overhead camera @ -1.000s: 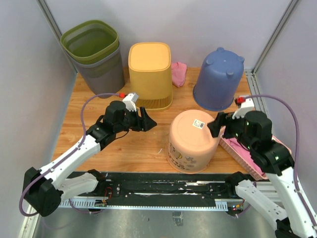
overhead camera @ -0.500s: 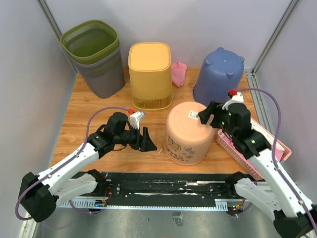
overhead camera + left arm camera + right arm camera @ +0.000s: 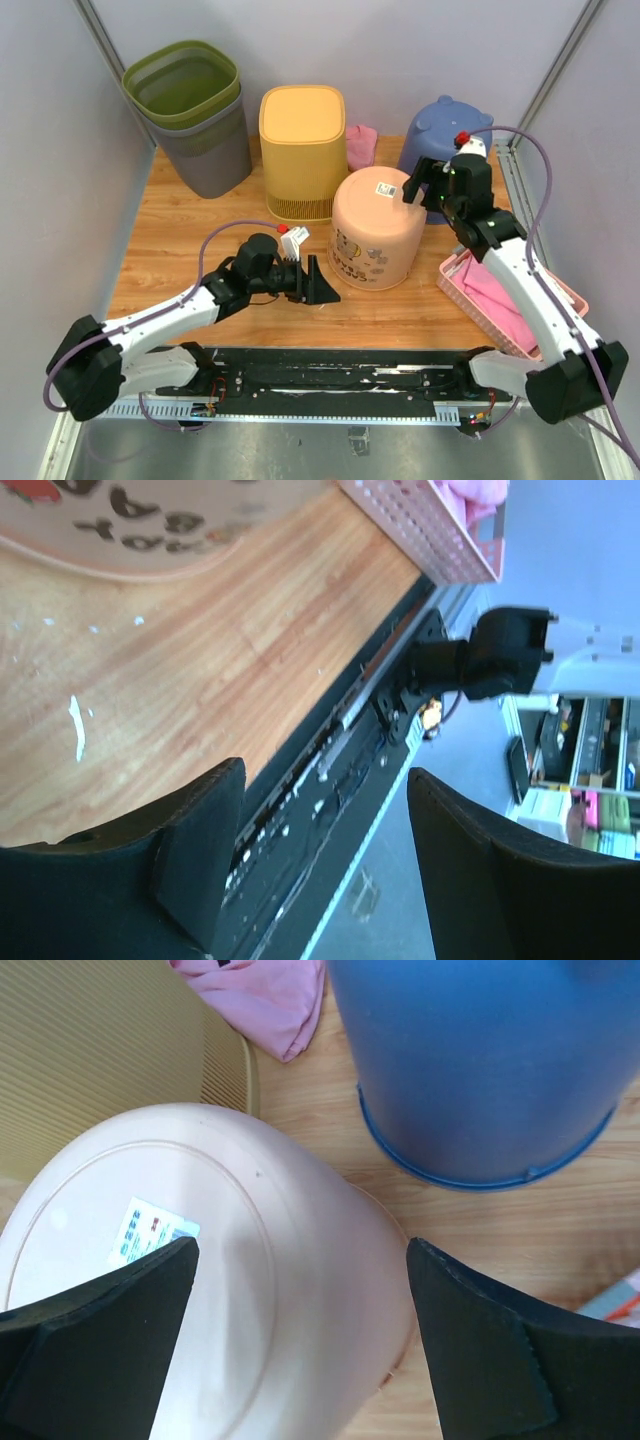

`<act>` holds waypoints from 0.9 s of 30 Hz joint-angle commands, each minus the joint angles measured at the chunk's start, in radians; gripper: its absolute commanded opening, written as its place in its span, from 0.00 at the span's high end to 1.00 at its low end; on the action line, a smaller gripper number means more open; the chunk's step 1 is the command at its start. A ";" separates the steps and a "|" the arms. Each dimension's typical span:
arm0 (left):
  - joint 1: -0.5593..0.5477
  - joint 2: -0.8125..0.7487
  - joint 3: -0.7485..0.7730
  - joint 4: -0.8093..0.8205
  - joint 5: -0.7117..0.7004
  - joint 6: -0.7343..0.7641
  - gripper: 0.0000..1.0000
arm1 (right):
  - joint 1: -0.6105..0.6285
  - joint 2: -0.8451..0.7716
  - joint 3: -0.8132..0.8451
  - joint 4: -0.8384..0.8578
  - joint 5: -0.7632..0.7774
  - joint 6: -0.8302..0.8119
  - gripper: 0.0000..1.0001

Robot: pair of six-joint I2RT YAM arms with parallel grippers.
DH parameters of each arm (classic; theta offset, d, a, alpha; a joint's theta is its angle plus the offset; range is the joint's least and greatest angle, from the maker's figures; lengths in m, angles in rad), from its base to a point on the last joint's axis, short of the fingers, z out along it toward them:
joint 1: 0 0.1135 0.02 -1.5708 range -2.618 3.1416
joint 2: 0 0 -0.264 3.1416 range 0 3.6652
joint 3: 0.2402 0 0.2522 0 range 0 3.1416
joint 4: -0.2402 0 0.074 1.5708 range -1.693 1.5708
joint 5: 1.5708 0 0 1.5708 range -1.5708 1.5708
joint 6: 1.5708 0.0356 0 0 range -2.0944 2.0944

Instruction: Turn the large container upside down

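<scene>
At far left, noted an olive bin [image 3: 180, 85] nested in a grey bin [image 3: 210, 155], both upright. Right of these, noted a yellow container [image 3: 303, 150], inverted, with a pink cloth [image 3: 361, 147] behind its right side.

Toward the near edge of the wooden table [image 3: 170, 230], observed the left arm stretched low and flat, wrist rolled sideways. Found the left gripper [image 3: 318, 283] with pincers apart and nothing between them, just left of the lower rim of the large container [image 3: 375, 235]. Cannot confirm contact.

Found the large container at table centre, mouth down on the wood, labelled base up.

Observed the right arm raised and reaching far and leftward, wrist bent down over the container's far right shoulder. Found the right gripper [image 3: 418, 187] with pincers spread wide astride that edge of the base, clamping nothing.

Behind it, noted a blue bucket [image 3: 440, 120], inverted. At near right, noted a pink basket [image 3: 452, 283] holding pink fabric [image 3: 495, 300].
</scene>
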 commanded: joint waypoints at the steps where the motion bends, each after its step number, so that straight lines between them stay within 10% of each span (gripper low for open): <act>1: -0.007 0.106 0.060 0.219 -0.106 -0.052 0.30 | -0.044 -0.159 0.034 -0.125 0.024 -0.074 0.12; 18: 0.001 0.663 0.538 0.351 -0.427 -0.107 0.32 | -0.085 -0.609 -0.148 -0.386 0.102 -0.122 0.11; 27: 0.006 0.572 0.668 0.142 -0.426 0.026 0.26 | -0.084 -0.595 -0.315 -0.271 -0.250 -0.141 0.17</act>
